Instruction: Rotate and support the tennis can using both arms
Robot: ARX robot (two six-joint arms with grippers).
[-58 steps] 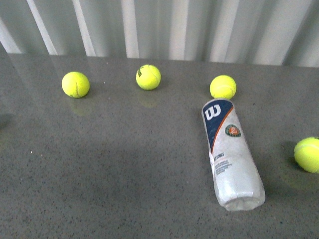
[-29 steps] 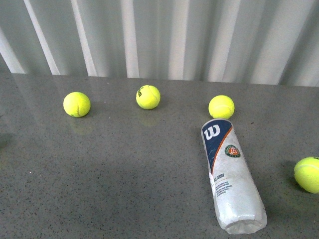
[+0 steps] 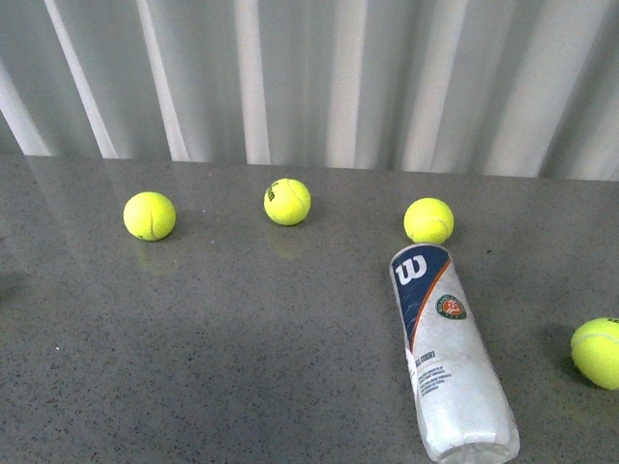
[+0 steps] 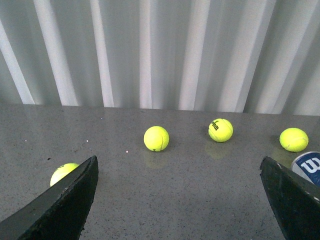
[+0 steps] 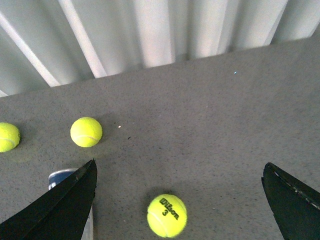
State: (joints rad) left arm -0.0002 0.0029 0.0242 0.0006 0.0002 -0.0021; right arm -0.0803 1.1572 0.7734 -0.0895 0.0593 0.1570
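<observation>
The tennis can [image 3: 446,345] lies on its side on the grey table, its navy W end toward the back wall and its clear end near the front edge. No arm shows in the front view. My left gripper [image 4: 177,200] is open, its black fingers spread wide over bare table, and the can's navy end [image 4: 309,167] peeks in beside one finger. My right gripper [image 5: 177,202] is open too, with a tennis ball [image 5: 167,215] on the table between its fingers and the can's rim [image 5: 62,176] just behind one finger.
Yellow-green tennis balls lie around the can: one at the back left [image 3: 150,216], one at the back middle [image 3: 287,201], one just behind the can [image 3: 428,220] and one at the right edge [image 3: 597,352]. A corrugated white wall [image 3: 309,77] closes the table's far side.
The front view has tilted upward: balls and can sit lower in the frame and more wall shows. The things keep their places relative to each other.
</observation>
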